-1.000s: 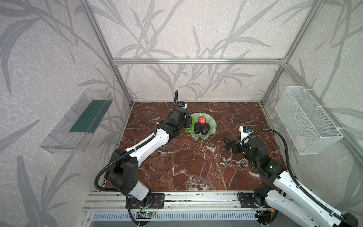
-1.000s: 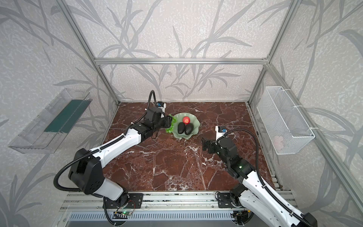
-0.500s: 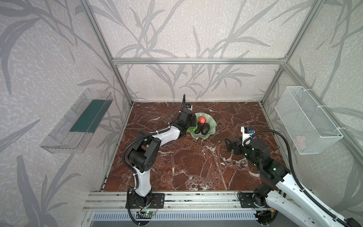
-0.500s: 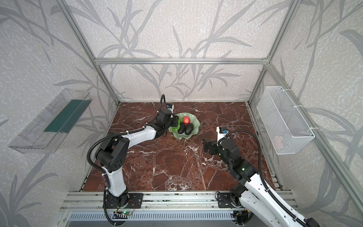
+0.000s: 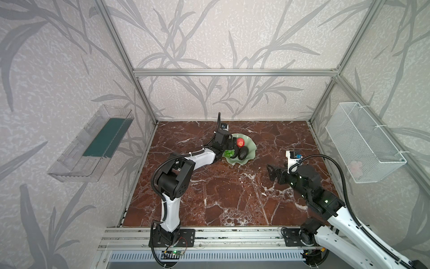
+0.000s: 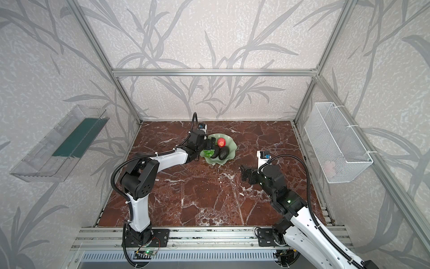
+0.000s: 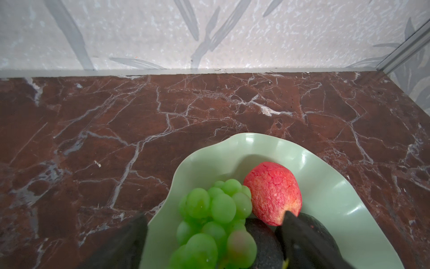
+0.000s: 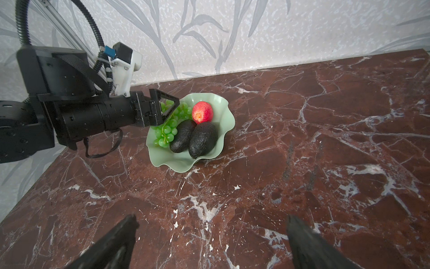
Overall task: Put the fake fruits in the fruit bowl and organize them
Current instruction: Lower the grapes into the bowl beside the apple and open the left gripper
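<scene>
The left jaws are standing wide open astride the grapes (image 7: 216,209), pinching nothing. One finger (image 7: 130,242) is hanging outside the bowl (image 7: 337,186), beside its rim. The other finger (image 7: 302,240) is sitting over an avocado (image 7: 263,244), with its tip hard by the red fruit (image 7: 272,193); I cannot tell whether it is touching it.

Near the middle of both top views, the bowl (image 5: 250,145) is holding all four fruits. The grapes (image 5: 229,153) are lying at its left edge, the two avocados (image 8: 182,136) (image 8: 202,139) side by side in its lower half, and the red fruit (image 5: 240,142) above them. No fruit is showing on the worktop (image 5: 232,198).

Judging from this, the step in hand is letting go of the grapes and getting clear. Doing it well is probably a matter of going up before going back. Pulling straight back along the left arm (image 5: 200,158) risks raking the bunch over the rim. It also risks the outer finger hooking the wavy edge and tipping the shallow dish. The jaws are best left spread while lifting, since closing them here could catch a grape or nudge the red fruit. The bunch looks soft and loose, so a grape snagged on a finger is worth watching for.

Right of and below the bowl in both top views, the right jaws are also standing open and empty. Their fingers (image 8: 111,244) are well apart from the bowl and are best left idling there.
</scene>
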### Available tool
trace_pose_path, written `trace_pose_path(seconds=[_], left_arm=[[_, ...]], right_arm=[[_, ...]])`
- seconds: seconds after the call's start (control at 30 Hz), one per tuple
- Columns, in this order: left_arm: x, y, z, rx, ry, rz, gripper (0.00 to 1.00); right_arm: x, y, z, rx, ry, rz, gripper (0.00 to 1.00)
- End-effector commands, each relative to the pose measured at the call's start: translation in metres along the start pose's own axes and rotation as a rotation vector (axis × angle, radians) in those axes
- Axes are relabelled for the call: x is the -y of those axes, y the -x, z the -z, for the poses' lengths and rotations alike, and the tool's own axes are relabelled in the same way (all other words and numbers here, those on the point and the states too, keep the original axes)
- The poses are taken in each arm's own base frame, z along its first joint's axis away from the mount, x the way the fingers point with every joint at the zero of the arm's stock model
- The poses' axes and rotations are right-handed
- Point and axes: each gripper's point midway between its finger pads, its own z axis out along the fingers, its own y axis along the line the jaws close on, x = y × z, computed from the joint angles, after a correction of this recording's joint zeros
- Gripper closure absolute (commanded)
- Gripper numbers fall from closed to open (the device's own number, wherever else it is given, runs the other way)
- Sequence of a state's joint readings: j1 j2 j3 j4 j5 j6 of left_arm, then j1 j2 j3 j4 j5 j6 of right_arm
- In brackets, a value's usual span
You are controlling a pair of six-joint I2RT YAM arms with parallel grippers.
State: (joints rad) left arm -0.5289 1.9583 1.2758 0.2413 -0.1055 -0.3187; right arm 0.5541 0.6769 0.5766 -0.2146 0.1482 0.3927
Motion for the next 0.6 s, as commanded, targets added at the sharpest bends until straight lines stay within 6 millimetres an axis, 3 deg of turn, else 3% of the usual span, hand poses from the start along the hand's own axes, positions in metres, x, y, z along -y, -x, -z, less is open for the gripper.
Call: trace_pose_path(seconds=[0.0,0.13,0.3,0.43,0.57], left_arm=[[0.01,0.036,0.026,0.079,-0.045,0.026,0.01],[0.003,0.066,0.061,0.216,-0.03,0.048,0.01],[-0.011,0.096,0.132,0.357,-0.011,0.031,0.01],[-0.041,0.089,0.184,0.39,0.104,-0.037,0.01],[-0.088,0.067,0.229,0.418,0.306,-0.139,0.01]], right_arm=[[-0.003,0.011,0.003,0.023,0.005,0.014,0.01],[-0.001,0.015,0.004,0.032,-0.009,0.038,0.01],[0.006,0.02,0.003,0.03,-0.056,0.107,0.01],[0.024,0.019,-0.01,-0.019,-0.125,0.138,0.01],[0.064,0.013,-0.032,-0.05,-0.242,0.153,0.01]])
